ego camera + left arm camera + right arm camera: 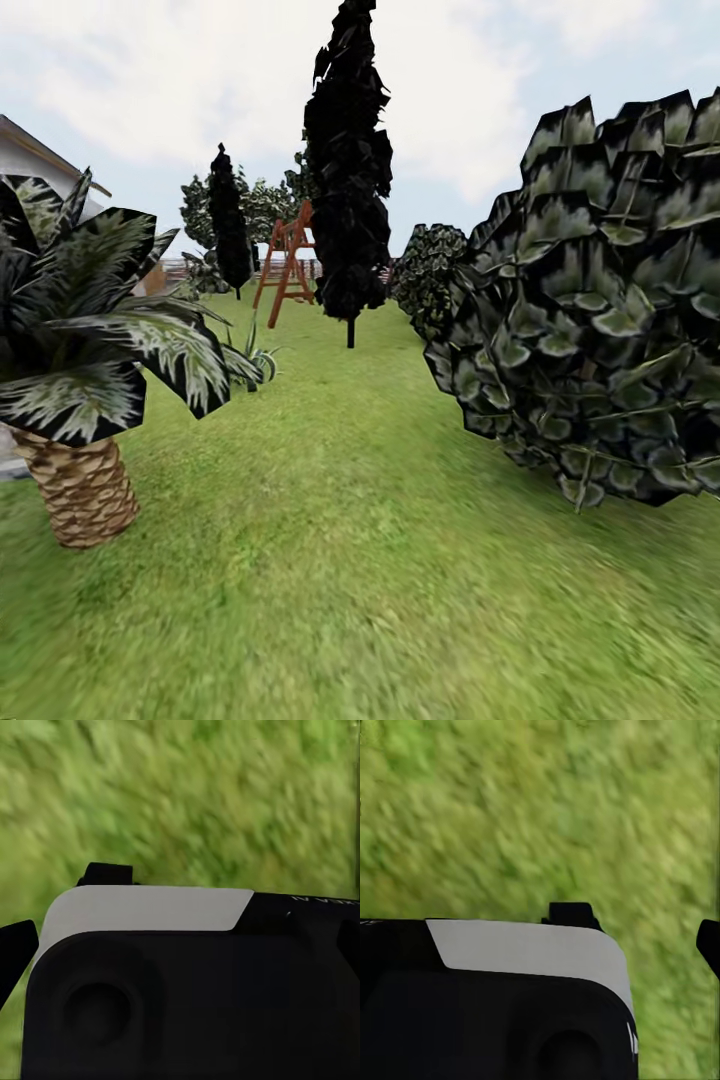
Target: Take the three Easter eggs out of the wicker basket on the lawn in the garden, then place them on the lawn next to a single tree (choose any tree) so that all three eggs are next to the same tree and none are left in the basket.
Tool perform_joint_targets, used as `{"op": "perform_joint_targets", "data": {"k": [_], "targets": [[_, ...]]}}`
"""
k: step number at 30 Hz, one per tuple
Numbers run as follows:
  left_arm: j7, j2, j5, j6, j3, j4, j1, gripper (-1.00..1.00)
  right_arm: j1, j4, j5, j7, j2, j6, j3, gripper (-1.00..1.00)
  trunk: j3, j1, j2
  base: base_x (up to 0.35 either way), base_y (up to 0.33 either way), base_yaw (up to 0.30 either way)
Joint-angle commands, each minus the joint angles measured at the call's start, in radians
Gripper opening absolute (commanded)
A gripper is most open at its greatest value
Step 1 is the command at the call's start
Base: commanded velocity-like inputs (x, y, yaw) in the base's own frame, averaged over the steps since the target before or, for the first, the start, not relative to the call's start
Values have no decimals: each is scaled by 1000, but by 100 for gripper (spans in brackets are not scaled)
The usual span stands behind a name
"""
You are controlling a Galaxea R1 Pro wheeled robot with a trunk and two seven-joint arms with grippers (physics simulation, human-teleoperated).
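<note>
Head view: the camera is looking down a strip of lawn (340, 560) in the garden. A palm (85, 480) is standing left of the strip, a big dark bush (600, 330) right of it. Beyond the palm, a narrow cypress (348, 170) and an orange-brown wooden frame (288, 262) are rising, the frame just left of the cypress. No basket or eggs are turning up here, so their place cannot be told.

Left wrist view: the left gripper (45, 922) is hanging over blurred grass; only dark finger tips are showing past the housing, so whether the jaws are spread cannot be told.

Right wrist view: the right gripper (641, 926) is likewise over grass, jaw state unclear.

Risk, as a judgement: driving on between palm and bush could be clipping either, and the palm or cypress could be mistaken for the tree.
</note>
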Motion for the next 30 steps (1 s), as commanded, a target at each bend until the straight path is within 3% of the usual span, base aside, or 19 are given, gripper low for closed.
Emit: {"op": "perform_joint_targets", "data": {"k": [1, 9, 18, 30], "targets": [[-4, 0, 10, 1, 2, -1, 0, 100, -1, 1, 0, 0, 0, -3, 0, 100, -1, 1, 0, 319, -132, 209], [-4, 0, 10, 1, 2, -1, 0, 100, -1, 1, 0, 0, 0, -3, 0, 100, -1, 1, 0, 319, -133, 65], [-4, 0, 10, 1, 2, -1, 0, 100, -1, 1, 0, 0, -1, -3, 0, 100, -1, 1, 0, 319, -133, 207], [-4, 0, 10, 1, 2, -1, 0, 100, -1, 1, 0, 0, -1, -3, 1, 100, -1, 1, 0, 319, -133, 23]]}}
